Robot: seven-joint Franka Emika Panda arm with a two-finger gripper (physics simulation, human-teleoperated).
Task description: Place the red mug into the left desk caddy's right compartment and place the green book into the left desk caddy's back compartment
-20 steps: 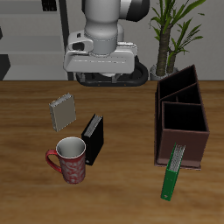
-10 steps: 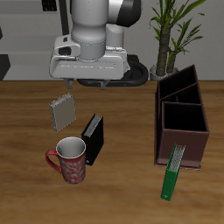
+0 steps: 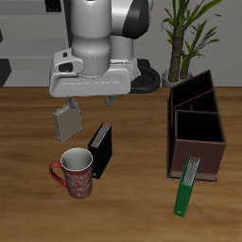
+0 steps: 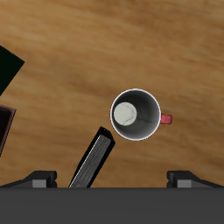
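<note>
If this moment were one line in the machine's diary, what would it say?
claw: open, empty, above table | red mug: upright on table, untouched | green book: standing in front of left desk caddy | caddy cells: empty

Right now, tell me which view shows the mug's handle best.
The exterior view: the mug shows from the side, its loop handle in full profile. The wrist view looks straight down into the mug, so the handle is only a small red stub at the rim.
</note>
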